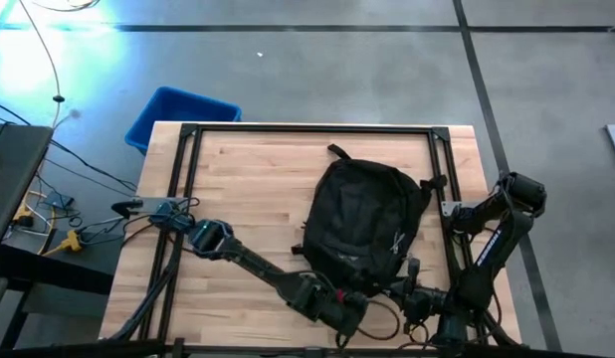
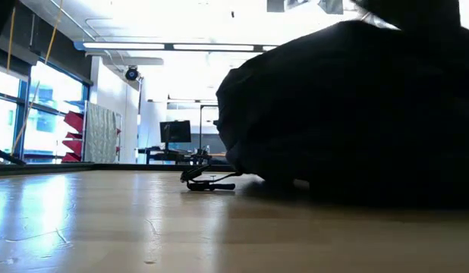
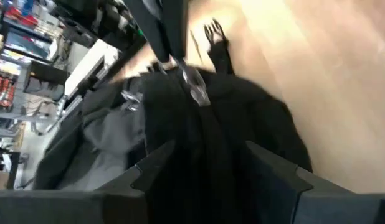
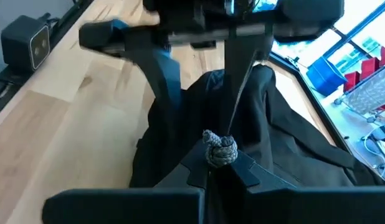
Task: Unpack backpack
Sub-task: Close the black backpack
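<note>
At the backpack (image 1: 362, 224), left tool (image 3: 208, 165) gapes empty; right tool (image 4: 220, 163) pinches its cord (image 4: 219, 149).

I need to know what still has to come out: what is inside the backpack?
Nothing of its contents shows. The backpack lies on the table; the left wrist view shows only its outside, and black fabric covers the inside.

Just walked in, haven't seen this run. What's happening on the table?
Two arms are working at the near end of a black backpack lying on the wooden table. The right end effector is shut on a knotted cord pull at the bag's edge. The left end effector is open, its fingers straddling the dark fabric without gripping it. No contents are out on the table yet. A blue bin sits off the far left corner.
</note>
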You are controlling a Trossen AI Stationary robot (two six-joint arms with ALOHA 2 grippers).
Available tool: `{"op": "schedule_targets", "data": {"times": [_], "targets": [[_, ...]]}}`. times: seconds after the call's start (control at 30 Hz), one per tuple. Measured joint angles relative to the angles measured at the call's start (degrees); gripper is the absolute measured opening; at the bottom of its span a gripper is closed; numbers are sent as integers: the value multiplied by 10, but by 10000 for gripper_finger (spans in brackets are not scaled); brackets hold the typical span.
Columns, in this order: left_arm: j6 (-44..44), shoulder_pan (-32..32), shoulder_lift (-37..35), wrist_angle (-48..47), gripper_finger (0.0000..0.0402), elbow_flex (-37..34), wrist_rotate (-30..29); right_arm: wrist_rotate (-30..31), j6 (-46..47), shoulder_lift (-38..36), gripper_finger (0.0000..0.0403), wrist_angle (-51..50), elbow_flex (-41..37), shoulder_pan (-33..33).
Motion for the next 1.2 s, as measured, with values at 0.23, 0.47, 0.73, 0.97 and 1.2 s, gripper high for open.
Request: {"op": "schedule_targets", "data": {"times": [0.23,0.47,0.73,0.97,1.2], "targets": [[-13,11,11,2,108,1,-8,-2,8,0,0,-5,0,3],[-9,-25,12,-42,8,0,-141,-35,81,0,0,-33,-20,10],[-84,-90,-25,-102,2,-1,-194,-54,352,-3,0,-203,-85,12],[-209,-124,-27,-196,1,-1,-214,-97,415,-8,0,-295,-85,-15],[-247,-110,-27,-118,6,-1,-203,-24,379,-8,0,-290,-93,-42]]}}
